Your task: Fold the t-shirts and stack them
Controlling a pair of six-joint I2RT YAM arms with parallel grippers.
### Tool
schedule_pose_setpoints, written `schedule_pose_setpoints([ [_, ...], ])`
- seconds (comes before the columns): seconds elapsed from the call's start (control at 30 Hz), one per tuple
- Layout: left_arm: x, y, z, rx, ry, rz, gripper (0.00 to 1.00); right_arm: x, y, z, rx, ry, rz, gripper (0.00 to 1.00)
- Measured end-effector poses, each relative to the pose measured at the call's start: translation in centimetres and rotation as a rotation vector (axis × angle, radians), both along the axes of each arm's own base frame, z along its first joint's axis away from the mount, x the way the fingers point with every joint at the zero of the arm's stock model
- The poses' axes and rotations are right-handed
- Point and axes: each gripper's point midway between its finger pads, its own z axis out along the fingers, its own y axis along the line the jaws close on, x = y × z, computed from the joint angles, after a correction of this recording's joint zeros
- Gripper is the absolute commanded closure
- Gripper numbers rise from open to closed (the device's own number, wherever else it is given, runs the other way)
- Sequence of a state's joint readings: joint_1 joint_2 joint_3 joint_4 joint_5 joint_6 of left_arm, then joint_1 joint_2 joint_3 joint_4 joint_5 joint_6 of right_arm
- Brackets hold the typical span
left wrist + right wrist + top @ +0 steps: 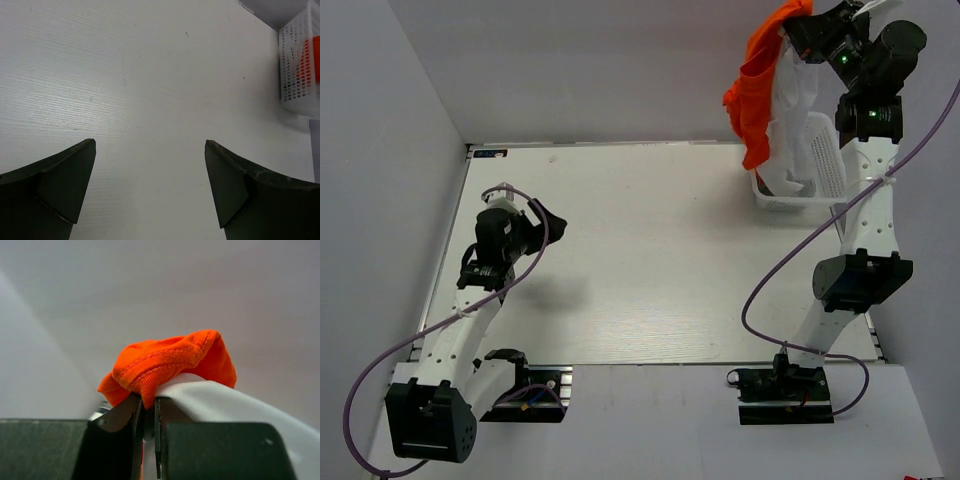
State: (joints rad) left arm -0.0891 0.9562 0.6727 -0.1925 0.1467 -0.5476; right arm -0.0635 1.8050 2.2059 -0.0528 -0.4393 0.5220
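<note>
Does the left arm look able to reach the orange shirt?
Probably not yet: nothing blocks the way, but the orange shirt hangs high at the far right corner, across the table from the left arm.

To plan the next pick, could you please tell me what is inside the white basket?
The white t-shirt trails into the basket, hanging beside the orange t-shirt. Cloth hides the basket floor.

White perforated links (470,325), black joint housings (860,280); purple cables (770,270) trail behind each wrist. Green lights (843,60) glow just behind the right gripper (148,405); fingers (65,175) are black wedges.
</note>
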Motion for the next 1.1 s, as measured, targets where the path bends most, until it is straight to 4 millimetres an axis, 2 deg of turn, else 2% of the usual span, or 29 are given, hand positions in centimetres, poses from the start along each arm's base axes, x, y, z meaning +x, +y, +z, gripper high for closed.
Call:
schedule_pose_setpoints([
  [0.2,-0.4,-0.2,0.5,-0.026,-0.002,0.001,0.00,-4.6,4.9,4.9,0.079,-0.105,0.267,1.00],
  [0.33,-0.6,-0.4,0.9,-0.046,-0.010,-0.002,0.00,-8.4,8.4,7.8,0.110,-0.186,0.429,1.00],
  [0.5,-0.8,-0.7,1.5,-0.067,-0.022,-0.010,0.00,-12.3,12.3,9.2,0.111,-0.236,0.586,1.00],
  [0.57,-0.9,-0.8,1.7,-0.068,-0.028,-0.013,0.00,-13.3,13.7,8.9,0.102,-0.237,0.634,1.00],
  [0.63,-1.1,-0.8,1.8,-0.071,-0.037,-0.015,0.00,-13.6,14.8,7.8,0.097,-0.213,0.672,1.00],
  [0.7,-1.3,-0.8,1.8,-0.075,-0.042,-0.015,0.00,-13.4,16.0,5.7,0.093,-0.164,0.702,1.00],
  [0.77,-1.4,-0.7,1.7,-0.078,-0.039,-0.008,0.00,-12.6,17.2,2.7,0.085,-0.102,0.715,1.00],
  [0.83,-1.4,-0.6,1.4,-0.079,-0.029,0.003,0.00,-11.6,18.5,-1.2,0.066,-0.030,0.721,1.00],
  [0.87,-1.4,-0.5,1.2,-0.080,-0.026,0.007,0.00,-11.1,19.2,-3.7,0.057,0.016,0.722,1.00],
  [0.9,-1.5,-0.5,1.0,-0.082,-0.020,0.012,0.00,-10.8,19.8,-6.3,0.047,0.068,0.722,1.00],
  [0.97,-1.6,-0.5,0.2,-0.089,-0.005,0.020,0.00,-10.2,21.0,-12.8,0.029,0.176,0.694,1.00],
  [1.03,-1.8,-0.5,-0.8,-0.093,0.020,0.024,0.00,-10.5,21.9,-19.9,0.011,0.301,0.677,1.00],
  [1.1,-1.9,-0.5,-1.6,-0.095,0.043,0.027,0.00,-11.4,22.8,-28.0,-0.014,0.455,0.669,1.00],
])
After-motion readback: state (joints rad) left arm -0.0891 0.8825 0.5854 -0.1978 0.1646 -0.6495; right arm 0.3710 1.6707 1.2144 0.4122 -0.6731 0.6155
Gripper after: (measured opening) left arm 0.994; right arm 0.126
